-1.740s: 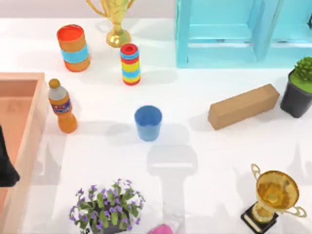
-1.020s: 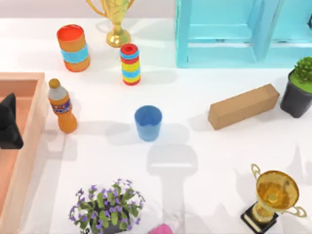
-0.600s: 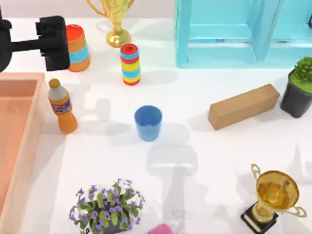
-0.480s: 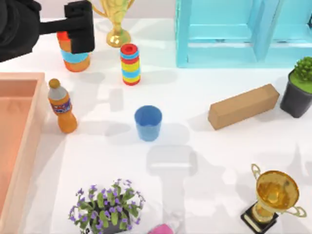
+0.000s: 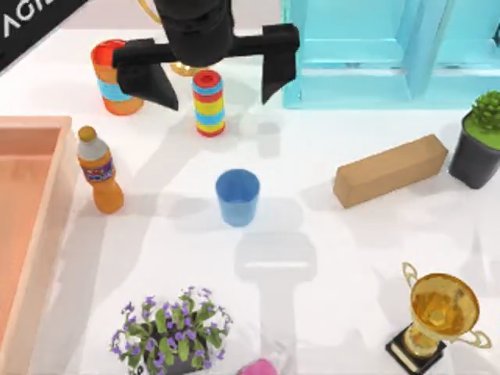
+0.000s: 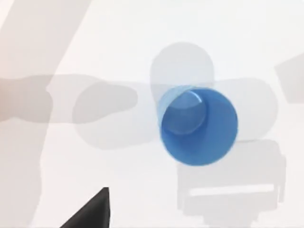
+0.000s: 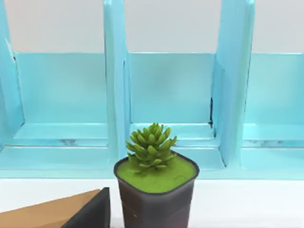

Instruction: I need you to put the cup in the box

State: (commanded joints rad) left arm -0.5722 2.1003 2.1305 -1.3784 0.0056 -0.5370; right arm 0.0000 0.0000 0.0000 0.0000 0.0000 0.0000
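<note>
Swinging in from the box (image 5: 35,203) at the surface's left edge, the left pincer (image 5: 211,74) now hangs high over the blue cup, fingers (image 5: 277,58) spread wide apart. Below it, the cup (image 5: 237,196) stands upright mid-surface (image 5: 336,258), well apart from the box, untouched.

The left claw (image 5: 212,82) is matte black throughout, a rounded bulky wrist carrying a flat crossbar with two wedge-shaped fingers (image 5: 275,72), and white capital lettering runs along the black arm link behind it.
</note>
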